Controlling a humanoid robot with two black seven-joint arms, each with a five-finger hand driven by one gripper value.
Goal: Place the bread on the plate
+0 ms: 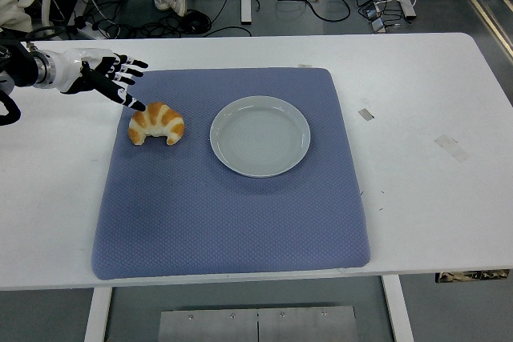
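A golden croissant (157, 124) lies on the left part of the blue mat (232, 206). To its right sits an empty pale grey plate (260, 135). My left hand (112, 78) reaches in from the left edge, fingers spread and holding nothing. Its lowest fingertip hovers just up and left of the croissant, with a small gap between them. No right arm shows in the head view.
The mat covers the middle of the white table (417, 118). Small bits of tape (366, 114) lie on the table right of the mat. Cables and table legs are on the floor beyond the far edge.
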